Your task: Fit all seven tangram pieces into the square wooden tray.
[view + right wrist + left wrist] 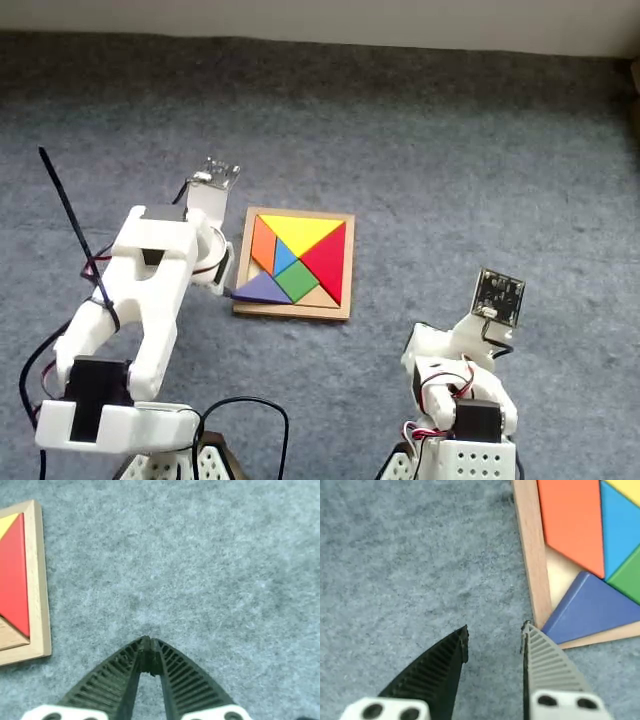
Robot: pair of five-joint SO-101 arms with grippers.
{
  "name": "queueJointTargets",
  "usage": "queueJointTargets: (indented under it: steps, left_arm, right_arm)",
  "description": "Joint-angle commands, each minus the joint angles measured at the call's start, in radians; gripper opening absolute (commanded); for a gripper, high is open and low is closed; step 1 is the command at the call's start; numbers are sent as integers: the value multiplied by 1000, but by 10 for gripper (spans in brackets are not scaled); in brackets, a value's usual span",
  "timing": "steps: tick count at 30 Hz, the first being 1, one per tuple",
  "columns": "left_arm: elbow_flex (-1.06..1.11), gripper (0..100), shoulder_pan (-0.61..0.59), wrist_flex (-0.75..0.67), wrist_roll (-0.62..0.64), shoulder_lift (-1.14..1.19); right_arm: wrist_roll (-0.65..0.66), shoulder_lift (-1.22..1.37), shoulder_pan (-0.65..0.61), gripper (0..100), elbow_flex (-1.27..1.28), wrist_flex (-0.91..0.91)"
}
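- The square wooden tray (300,311) lies mid-counter (450,150). A blue-violet wooden triangle (590,607) is unseated, its tip over the tray's corner rim.
- The left tool (495,630), jaws apart and empty, sits just beside that tip. The right tool (151,641) is closed on nothing.
- The triangle looks light, stiff, thin and smooth. Nudging the overhanging tip is probably easier than pinching its straight edges.

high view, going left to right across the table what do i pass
left arm → wooden tray, and inside it orange piece → blue piece → red piece → right arm
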Motion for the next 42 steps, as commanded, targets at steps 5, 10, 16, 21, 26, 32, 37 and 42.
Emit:
queueJointTargets:
  steps: [5, 10, 16, 21, 26, 32, 37, 42]
  left_arm:
    - [145, 181, 105, 23, 5, -202]
    - [216, 182, 182, -17, 41, -321]
    - [216, 183, 220, -21, 55, -325]
    - [189, 183, 262, -25, 58, -326]
    - [108, 183, 268, -20, 121, -326]
    - [42, 183, 288, -20, 129, -325]
    - [21, 183, 337, -20, 129, -325]
    - [31, 226, 364, 20, 114, -323]
  right_arm:
    - [9, -13, 12, 4, 143, -18]
    - [9, -13, 12, 4, 143, -18]
    - [9, -13, 12, 4, 143, -18]
    - [9, -13, 12, 4, 143, -18]
    - [9, -13, 12, 4, 143, -18]
    - [9, -13, 12, 4, 143, -18]
    - [9, -13, 12, 4, 143, -18]
    - [9, -13, 12, 4, 143, -18]
